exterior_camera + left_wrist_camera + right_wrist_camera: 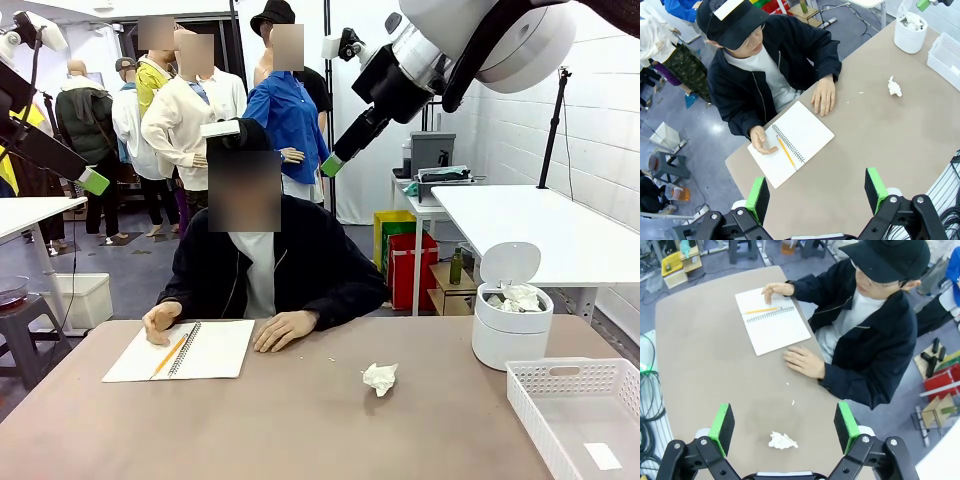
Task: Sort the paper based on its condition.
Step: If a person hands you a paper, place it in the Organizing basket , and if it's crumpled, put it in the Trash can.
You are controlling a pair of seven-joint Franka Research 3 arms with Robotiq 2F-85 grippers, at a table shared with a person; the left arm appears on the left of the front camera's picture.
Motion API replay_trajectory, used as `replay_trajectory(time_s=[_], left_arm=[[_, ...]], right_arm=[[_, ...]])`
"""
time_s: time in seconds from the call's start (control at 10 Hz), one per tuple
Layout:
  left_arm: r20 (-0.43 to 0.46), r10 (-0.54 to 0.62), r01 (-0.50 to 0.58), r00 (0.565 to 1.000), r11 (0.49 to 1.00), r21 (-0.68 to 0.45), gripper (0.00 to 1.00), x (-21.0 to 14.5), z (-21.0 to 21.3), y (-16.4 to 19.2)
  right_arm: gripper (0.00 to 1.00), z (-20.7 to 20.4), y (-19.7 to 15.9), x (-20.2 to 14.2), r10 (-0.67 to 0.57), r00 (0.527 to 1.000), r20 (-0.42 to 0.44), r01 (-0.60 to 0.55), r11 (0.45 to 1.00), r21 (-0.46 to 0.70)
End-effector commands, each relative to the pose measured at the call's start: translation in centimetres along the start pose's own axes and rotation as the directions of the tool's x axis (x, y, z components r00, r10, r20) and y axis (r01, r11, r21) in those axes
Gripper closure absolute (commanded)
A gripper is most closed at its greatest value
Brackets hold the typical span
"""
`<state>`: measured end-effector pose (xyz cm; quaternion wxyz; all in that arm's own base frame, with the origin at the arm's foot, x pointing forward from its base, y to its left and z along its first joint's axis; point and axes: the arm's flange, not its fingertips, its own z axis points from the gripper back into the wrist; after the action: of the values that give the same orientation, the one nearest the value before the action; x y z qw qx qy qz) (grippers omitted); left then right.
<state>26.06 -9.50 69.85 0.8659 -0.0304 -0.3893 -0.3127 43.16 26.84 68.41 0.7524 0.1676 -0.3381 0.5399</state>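
A crumpled lump of paper lies on the brown table, right of centre; it also appears as the lump and the lump. More crumpled paper fills the round white bin. A flat slip rests in the white basket. My left gripper hangs open high over the near table edge, nothing between its pads. My right gripper is open too, raised well above the lump. Both arms are lifted, the right gripper and the left gripper up in the air.
A person sits at the far side, both hands by an open spiral notebook with a yellow pencil on it. The bin and basket stand together at the table's right end. Tiny paper scraps lie near the person's hand.
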Motion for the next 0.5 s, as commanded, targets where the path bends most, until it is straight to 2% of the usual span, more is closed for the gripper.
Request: replay_trajectory(time_s=[0.0,0.4], left_arm=[[0.001,0.001,-0.001,1.000,1.000,0.001,0.00,-0.02,0.05,0.04],[0.001,0.001,-0.001,1.000,1.000,0.001,0.00,-0.02,0.05,0.04]], right_arm=[[0.00,0.12,-0.02,-0.26,-0.002,1.000,0.002,0.002,1.000,0.002],[0.00,0.12,-0.02,-0.26,-0.002,1.000,0.002,0.002,1.000,0.002]])
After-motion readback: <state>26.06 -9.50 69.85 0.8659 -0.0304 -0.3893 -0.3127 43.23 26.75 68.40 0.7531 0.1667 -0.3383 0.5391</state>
